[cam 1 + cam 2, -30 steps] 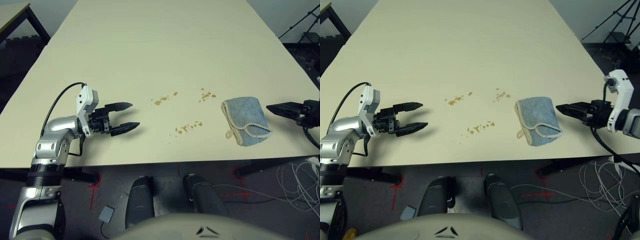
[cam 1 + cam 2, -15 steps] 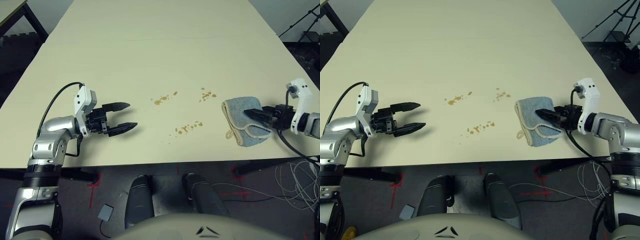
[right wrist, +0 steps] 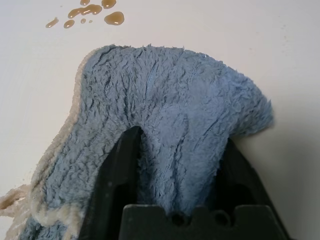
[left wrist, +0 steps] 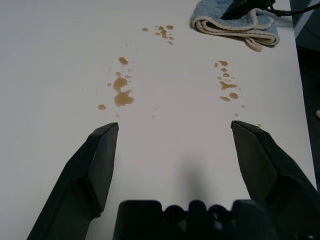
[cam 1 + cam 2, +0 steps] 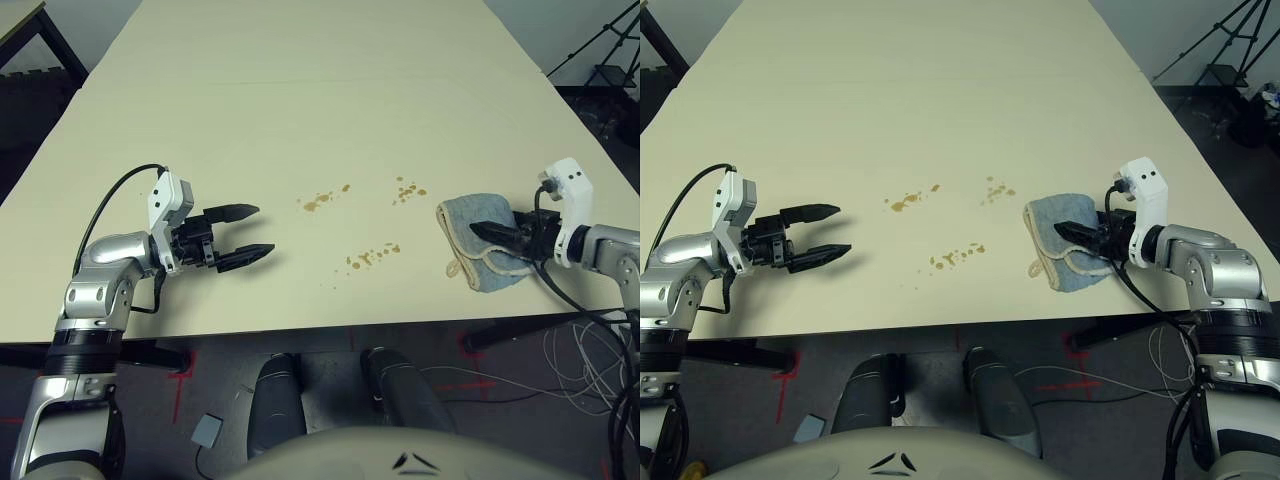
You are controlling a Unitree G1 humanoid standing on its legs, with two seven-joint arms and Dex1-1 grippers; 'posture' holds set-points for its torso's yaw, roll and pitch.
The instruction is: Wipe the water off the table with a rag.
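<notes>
Bunching between black fingers (image 3: 120,170), blue-grey rag (image 3: 170,100)

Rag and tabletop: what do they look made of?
Rag: looks like soft terry cloth, blue-grey looped pile, cream stitched edging; it bunches between the right gripper's fingers. Table: smooth matte cream surface, probably laminate; the water beads on it rather than soaking in.

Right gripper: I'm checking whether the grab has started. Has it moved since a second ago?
Yes. The right gripper came in from over the table's right side, leftward onto the rag, its fingers now pinching a fold of the cloth.
</notes>
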